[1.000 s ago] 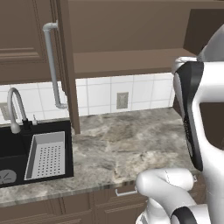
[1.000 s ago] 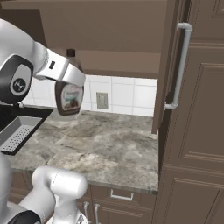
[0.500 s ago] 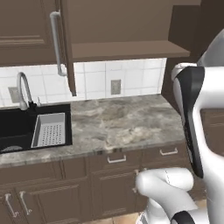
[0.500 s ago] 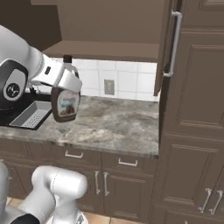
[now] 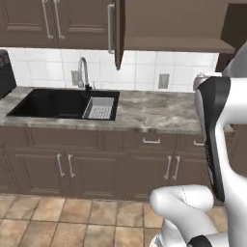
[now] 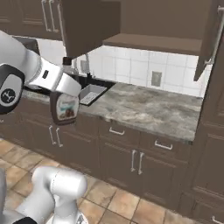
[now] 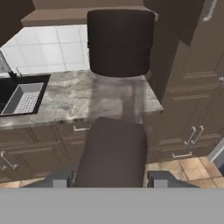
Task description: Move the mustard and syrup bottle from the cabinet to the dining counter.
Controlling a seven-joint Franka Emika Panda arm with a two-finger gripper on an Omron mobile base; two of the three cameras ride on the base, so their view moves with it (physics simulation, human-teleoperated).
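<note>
- Your gripper (image 6: 65,94) has its jaws pinching the syrup bottle (image 6: 64,107); in the right base view it hangs upright from the hand, out in the air in front of the lower drawers and well clear of any surface.
- In the hand view the syrup bottle's dark cap and rounded shoulder rise straight up between the finger tips, which fits a firm hold around the body.
- The cabinet (image 5: 173,24) stands open, its door (image 5: 117,31) swung out above the tap, and the part of its shelf you can see carries nothing.
- The marbled worktop (image 5: 154,111) ahead of you has the black sink (image 5: 62,102) set in it, so by my reading this is not the dining counter.
- Judged from this, the syrup bottle is out of the cabinet but not yet delivered; you are in the carrying stretch of that first half.
- The mustard I cannot place from here, so treat fetching and setting it down as still to be done.
</note>
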